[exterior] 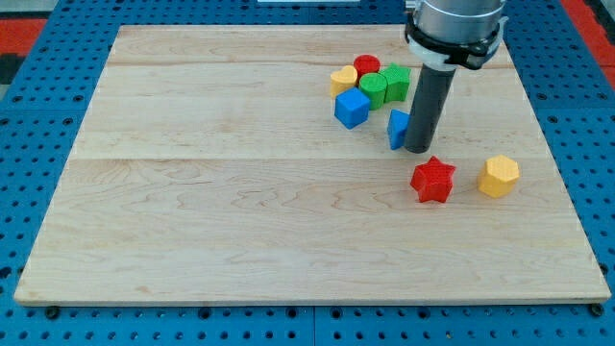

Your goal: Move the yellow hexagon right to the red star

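**Yellow hexagon sitting just right of the red star**

The yellow hexagon is lying near the bench's right edge, toward the view's bottom, close beside the red star but with a narrow strip of wood showing between them. Since it is already lying on the star's right, only a small nudge leftward seems to be needed, if any. Doing it well means bringing my tip around the hexagon's far right side and pushing slowly left, without clipping the star.

Farther up, my tip is resting above the star, touching or just beside a blue block. There is no hand on this arm, so nothing is pinching or spreading. Beyond, a blue cube, two green blocks, a yellow heart and a red cylinder are clustering together.
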Motion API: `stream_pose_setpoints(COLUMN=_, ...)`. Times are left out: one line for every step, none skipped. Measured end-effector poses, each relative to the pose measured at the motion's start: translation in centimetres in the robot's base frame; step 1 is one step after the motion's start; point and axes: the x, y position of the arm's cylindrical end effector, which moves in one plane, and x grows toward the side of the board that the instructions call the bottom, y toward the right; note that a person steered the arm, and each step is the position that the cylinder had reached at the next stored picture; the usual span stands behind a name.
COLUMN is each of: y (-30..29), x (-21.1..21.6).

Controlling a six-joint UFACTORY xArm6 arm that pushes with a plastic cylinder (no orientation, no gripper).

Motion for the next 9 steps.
stream_pose_setpoints(y=-0.6, x=0.0)
stream_pose_setpoints(y=-1.7, x=-1.2)
stream_pose_setpoints(y=-1.7, x=-3.1)
stream_pose_setpoints(y=-1.7, x=-4.1)
stream_pose_setpoints(y=1.5, x=-2.5)
stream_pose_setpoints(y=11.7, x=-2.6)
stream_pose_setpoints(y=14.6, x=1.5)
stream_pose_setpoints(y=12.8, x=5.2)
stream_pose_setpoints(y=9.0, x=5.5)
